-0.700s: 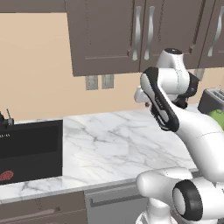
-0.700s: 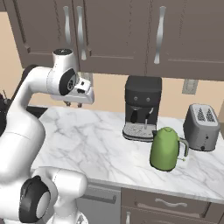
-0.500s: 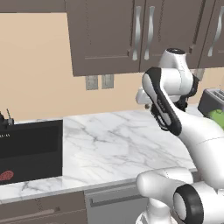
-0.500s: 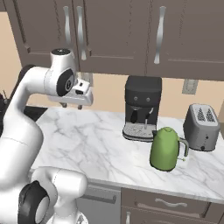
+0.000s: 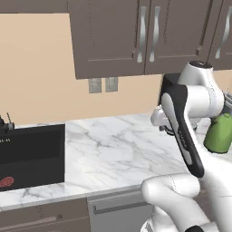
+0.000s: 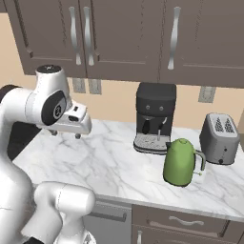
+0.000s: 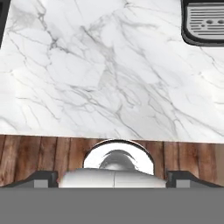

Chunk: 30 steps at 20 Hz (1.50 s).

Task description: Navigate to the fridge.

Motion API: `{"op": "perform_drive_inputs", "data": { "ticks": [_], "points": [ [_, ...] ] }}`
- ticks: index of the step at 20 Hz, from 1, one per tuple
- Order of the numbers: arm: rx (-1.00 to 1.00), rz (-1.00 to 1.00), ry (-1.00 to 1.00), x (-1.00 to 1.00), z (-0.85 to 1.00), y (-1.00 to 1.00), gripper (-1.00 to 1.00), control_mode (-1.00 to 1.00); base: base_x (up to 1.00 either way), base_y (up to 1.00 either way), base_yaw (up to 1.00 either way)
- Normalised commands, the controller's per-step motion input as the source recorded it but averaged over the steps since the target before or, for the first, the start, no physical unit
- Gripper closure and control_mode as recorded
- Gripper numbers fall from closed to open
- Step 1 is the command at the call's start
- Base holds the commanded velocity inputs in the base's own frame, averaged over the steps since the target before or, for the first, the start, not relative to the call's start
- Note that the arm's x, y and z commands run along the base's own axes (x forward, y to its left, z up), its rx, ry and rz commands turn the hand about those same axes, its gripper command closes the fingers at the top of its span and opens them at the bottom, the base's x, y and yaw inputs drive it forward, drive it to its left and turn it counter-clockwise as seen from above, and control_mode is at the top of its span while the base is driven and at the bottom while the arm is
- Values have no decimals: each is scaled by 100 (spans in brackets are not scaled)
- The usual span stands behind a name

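right base view has the hand hovering over the marble tabletop, with a coffee machine, green kettle and toaster to its right. whether its fingers are spread or pressed together i cannot tell. the fridge lies somewhere outside these frames, so its direction is unknown; the base probably must turn or drive on.
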Motion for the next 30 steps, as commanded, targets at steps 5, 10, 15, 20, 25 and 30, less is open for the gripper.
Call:
{"op": "perform_drive_inputs", "data": {
  "ticks": [5,10,15,20,25,30],
  "points": [
    [0,0,-7,-82,-25,-4,-100,-100,0,0,0],
    [0,0,-11,-53,-9,1,-100,100,-19,5,0],
    [0,0,0,0,0,0,-100,100,-99,4,1],
    [0,0,0,0,0,0,-100,100,-70,5,-47],
    [0,0,0,0,0,0,-100,100,-1,9,-94],
    [0,0,0,0,0,0,-100,100,0,0,-100]
  ]
}}
